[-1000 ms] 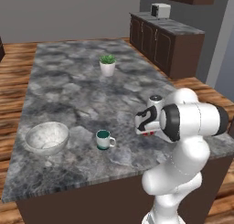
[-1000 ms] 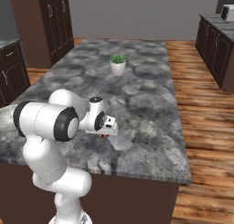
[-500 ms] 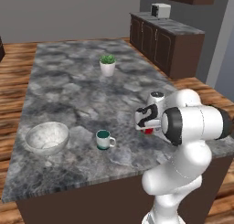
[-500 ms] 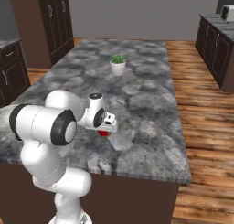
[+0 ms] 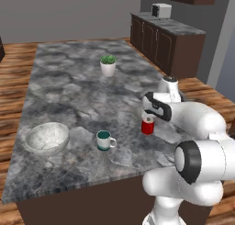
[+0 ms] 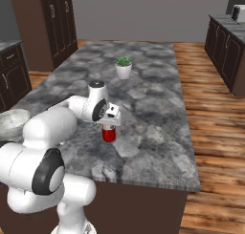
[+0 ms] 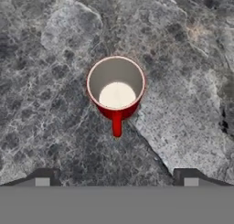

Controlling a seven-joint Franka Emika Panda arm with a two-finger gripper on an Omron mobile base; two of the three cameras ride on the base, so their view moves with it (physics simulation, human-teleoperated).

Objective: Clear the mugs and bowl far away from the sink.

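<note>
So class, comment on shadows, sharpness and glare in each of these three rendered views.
Left base view: soft shadow beside the white mug. Right base view: red mug slightly blurred, no glare. Hand view: even light, pale interior clear, counter texture soft.

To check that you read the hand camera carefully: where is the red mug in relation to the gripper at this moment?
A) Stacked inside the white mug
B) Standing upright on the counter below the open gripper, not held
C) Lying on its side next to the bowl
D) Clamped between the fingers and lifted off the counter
B: the red mug stands upright on the counter, with the gripper open above it, fingertips wide apart and touching nothing.
</note>
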